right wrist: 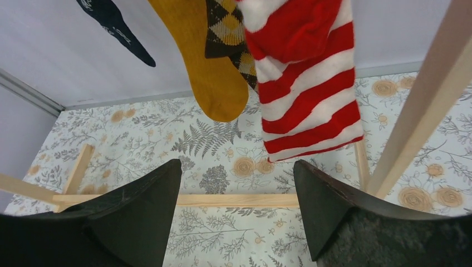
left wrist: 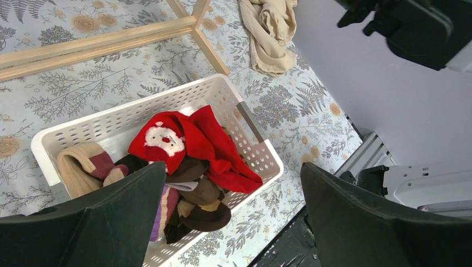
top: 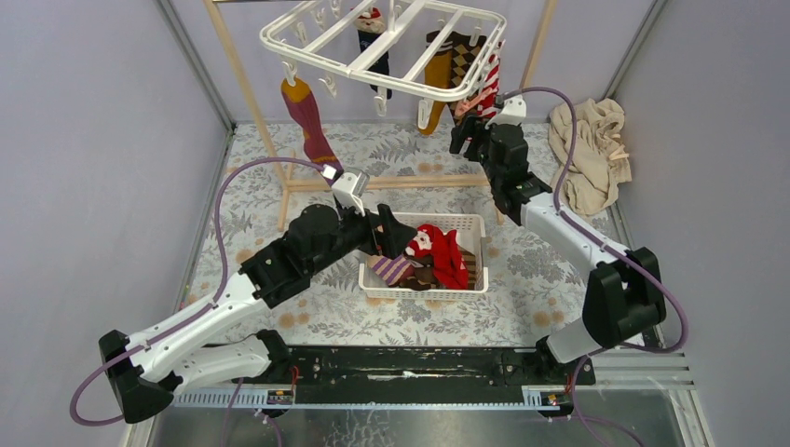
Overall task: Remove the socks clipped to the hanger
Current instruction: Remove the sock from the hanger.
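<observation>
The white hanger (top: 382, 37) hangs at the top with socks clipped under it: a purple and mustard sock (top: 307, 121) at the left, a navy sock (top: 374, 56), a mustard sock (top: 438, 74), an argyle sock (top: 461, 60) and a red-white striped sock (top: 488, 86). My right gripper (top: 463, 138) is open just below the striped sock (right wrist: 306, 94), beside the mustard sock (right wrist: 209, 72), with nothing between its fingers. My left gripper (left wrist: 234, 178) hangs open and empty over the basket. In the top view the left gripper (top: 391, 244) sits at the basket's left end.
The white perforated basket (top: 466, 222) holds several loose socks, among them a red Santa sock (left wrist: 167, 139). A wooden pole frame (top: 391, 183) carries the hanger; its base bar lies on the floral cloth. A beige cloth (top: 592, 149) lies at the back right.
</observation>
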You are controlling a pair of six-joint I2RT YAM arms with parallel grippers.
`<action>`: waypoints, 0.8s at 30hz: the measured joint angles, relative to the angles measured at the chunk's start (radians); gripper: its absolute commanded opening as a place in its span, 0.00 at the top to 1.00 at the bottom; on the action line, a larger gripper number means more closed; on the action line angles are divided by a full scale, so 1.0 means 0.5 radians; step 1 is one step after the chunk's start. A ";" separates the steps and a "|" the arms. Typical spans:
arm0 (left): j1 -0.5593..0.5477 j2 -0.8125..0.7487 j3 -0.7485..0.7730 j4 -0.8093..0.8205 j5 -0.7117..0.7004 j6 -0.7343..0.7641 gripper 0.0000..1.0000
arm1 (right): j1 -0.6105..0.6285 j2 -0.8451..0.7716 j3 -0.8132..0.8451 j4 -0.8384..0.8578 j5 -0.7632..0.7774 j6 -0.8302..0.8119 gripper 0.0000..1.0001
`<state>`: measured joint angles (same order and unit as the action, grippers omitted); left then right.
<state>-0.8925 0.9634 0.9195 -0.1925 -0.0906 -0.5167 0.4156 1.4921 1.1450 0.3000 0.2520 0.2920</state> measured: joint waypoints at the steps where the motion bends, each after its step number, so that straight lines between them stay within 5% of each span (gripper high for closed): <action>1: 0.000 0.000 0.000 -0.001 0.000 0.002 0.01 | 0.000 0.034 0.000 0.035 0.002 0.001 0.19; 16: 0.000 0.018 -0.006 -0.006 0.000 0.037 0.01 | -0.008 0.319 0.106 0.264 0.219 0.031 0.24; 24: 0.000 0.040 -0.007 -0.006 0.000 0.038 0.01 | -0.020 0.403 0.231 0.262 0.272 0.051 0.59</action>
<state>-0.8925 0.9833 0.9161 -0.1955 -0.0906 -0.4976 0.4057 1.6936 1.2606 0.4309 0.3882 0.3176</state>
